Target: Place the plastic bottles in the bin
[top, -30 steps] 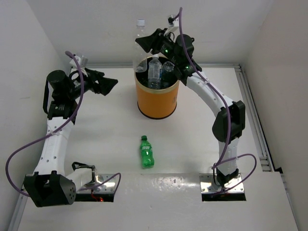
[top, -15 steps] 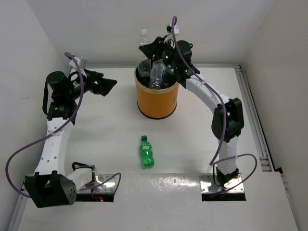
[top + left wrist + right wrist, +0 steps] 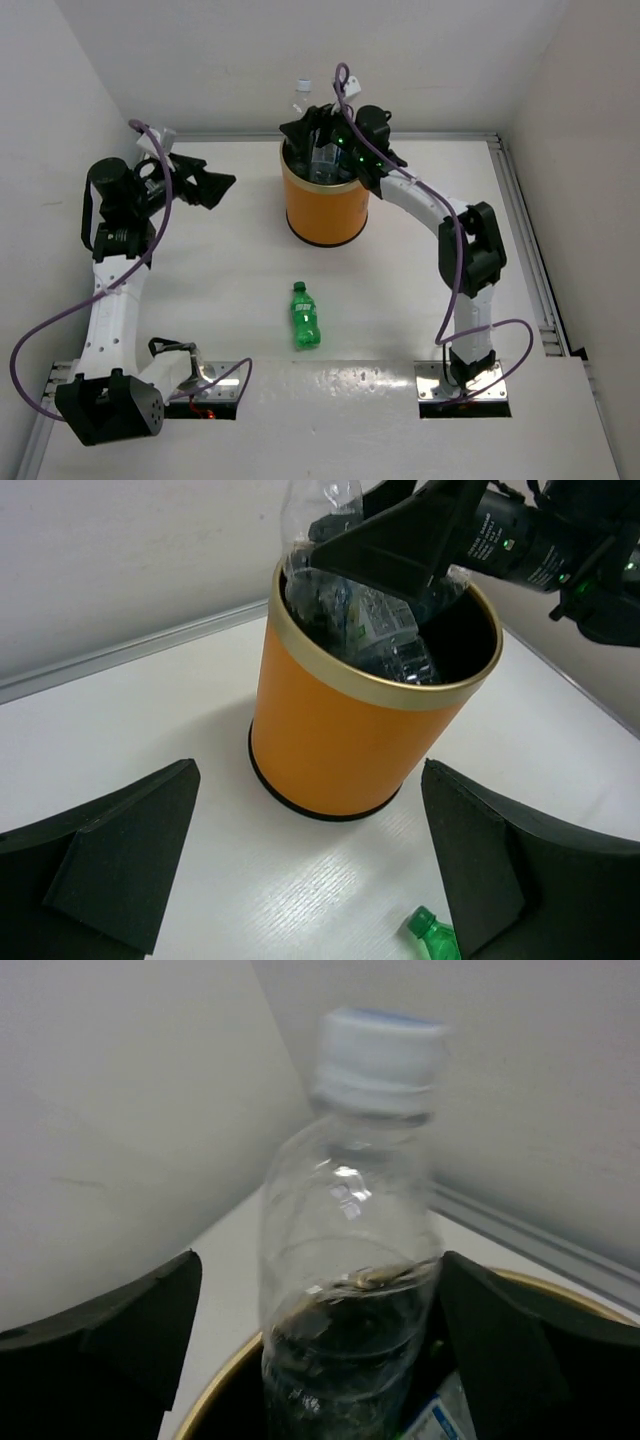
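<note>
Right pincer (image 3: 320, 1270) is hanging spread wide over the tall orange cylindrical bin (image 3: 325, 205), arm stretching far forward. A clear white-capped plastic bottle (image 3: 350, 1250) is standing ungripped between its fingers, base inside the bin. Left pincer (image 3: 222, 185) is hovering wide open, empty, and a green plastic bottle (image 3: 305, 318) is lying on the worktop (image 3: 220, 280)

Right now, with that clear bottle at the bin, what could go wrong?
The bin already looks full, and the clear bottle at the right gripper stands well above its rim, so it may topple out. The gripper also hangs close to the rim and could nudge the bin.
</note>
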